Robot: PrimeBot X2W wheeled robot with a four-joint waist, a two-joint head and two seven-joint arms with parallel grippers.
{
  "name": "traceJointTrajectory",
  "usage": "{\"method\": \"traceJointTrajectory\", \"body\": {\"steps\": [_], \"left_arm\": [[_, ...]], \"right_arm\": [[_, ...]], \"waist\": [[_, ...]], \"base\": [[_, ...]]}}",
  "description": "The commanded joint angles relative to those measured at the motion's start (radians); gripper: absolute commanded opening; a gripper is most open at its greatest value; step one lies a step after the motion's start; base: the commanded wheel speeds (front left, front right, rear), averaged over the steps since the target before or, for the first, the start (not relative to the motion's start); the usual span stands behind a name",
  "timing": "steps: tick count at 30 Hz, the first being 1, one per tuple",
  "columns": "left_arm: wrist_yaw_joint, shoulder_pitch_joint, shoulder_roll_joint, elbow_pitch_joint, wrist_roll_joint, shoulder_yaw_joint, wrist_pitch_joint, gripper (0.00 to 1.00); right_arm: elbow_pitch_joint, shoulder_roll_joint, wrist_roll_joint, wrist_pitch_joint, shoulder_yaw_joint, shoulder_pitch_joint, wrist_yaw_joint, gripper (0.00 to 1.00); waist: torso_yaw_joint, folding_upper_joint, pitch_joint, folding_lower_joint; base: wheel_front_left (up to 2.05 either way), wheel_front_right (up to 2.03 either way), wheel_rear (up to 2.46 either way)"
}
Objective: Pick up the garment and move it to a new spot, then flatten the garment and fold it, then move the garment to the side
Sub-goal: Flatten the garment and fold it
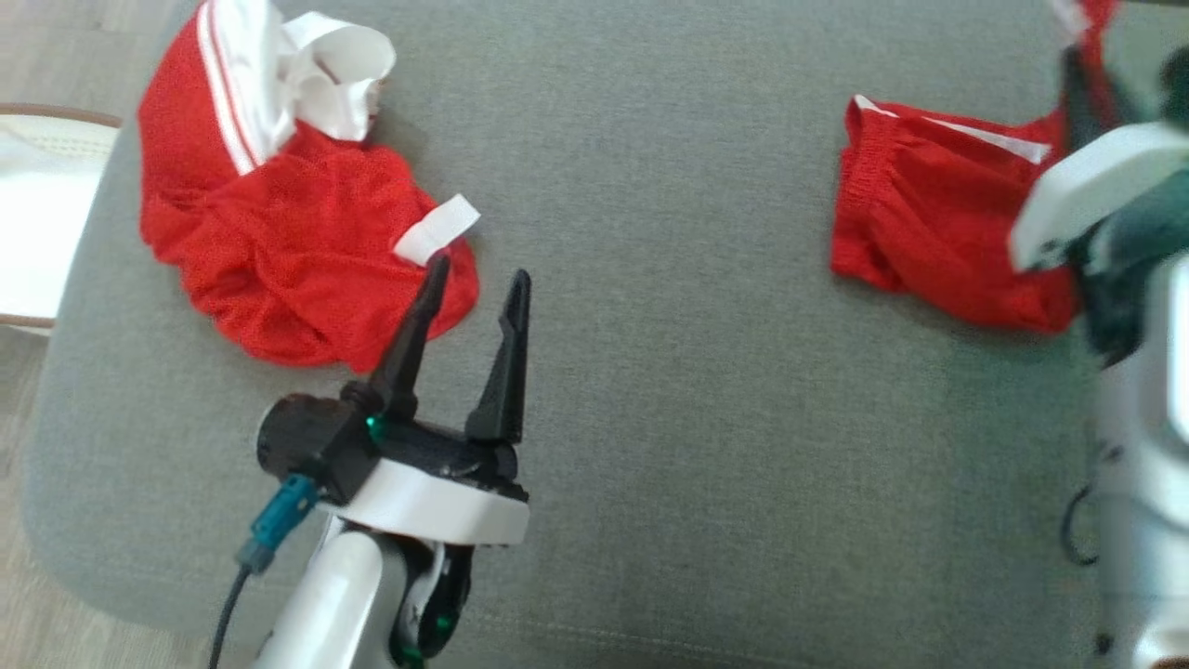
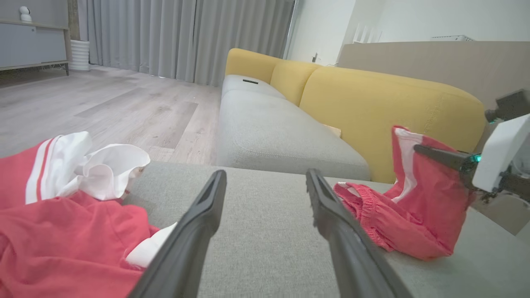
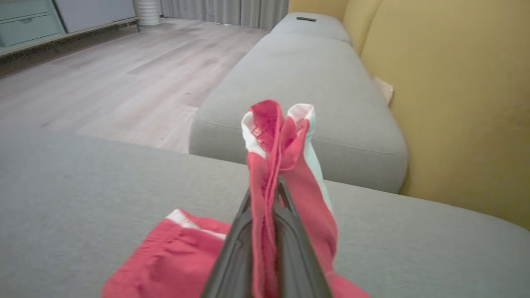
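The left gripper (image 1: pixel 479 272) points forward from its white wrist (image 1: pixel 437 506), its two fingers spread wide with nothing between them. The right gripper (image 3: pixel 270 194), raised at the far right, is pinched tight on red cloth (image 3: pixel 269 124).

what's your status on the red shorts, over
Right gripper shut on red shorts, one edge lifted, rest on grey cushion. Left gripper open, empty. Second red garment off to left.

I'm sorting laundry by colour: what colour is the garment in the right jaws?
The garment is red with white trim; left wrist view shows it best.
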Motion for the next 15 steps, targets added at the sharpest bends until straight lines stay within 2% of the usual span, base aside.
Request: {"method": "traceJointTrajectory", "body": {"steps": [1,10,11,12,15], "left_arm": [[0.004,-0.007,0.002,-0.027,-0.007,0.019,-0.005,1.0],[0.007,-0.013,0.002,-0.02,-0.021,0.007,-0.005,1.0],[0.007,-0.014,0.002,-0.02,-0.022,0.006,-0.005,1.0],[0.008,-0.014,0.002,-0.019,-0.023,0.005,-0.005,1.0],[0.012,-0.012,0.002,-0.015,-0.024,0.004,-0.005,1.0]], "right_arm": [[-0.044,0.034,0.008,0.01,0.043,0.013,0.007,0.0],[0.013,0.105,0.024,-0.01,0.14,0.038,0.007,0.0],[0.022,0.11,0.027,-0.019,0.147,0.036,0.007,0.4],[0.03,0.115,0.033,-0.028,0.155,0.034,0.007,1.0],[0.037,0.125,0.074,-0.062,0.171,0.031,0.007,1.0]], "waist": [[0.021,0.0,-0.012,0.0],[0.075,0.0,-0.006,0.0],[0.078,0.0,-0.005,0.0],[0.079,0.0,-0.005,0.0],[0.078,0.0,-0.01,0.0]], "base": [[0.0,0.0,0.0],[0.0,0.0,0.0],[0.0,0.0,0.0],[0.0,0.0,0.0],[0.0,0.0,0.0]]}}
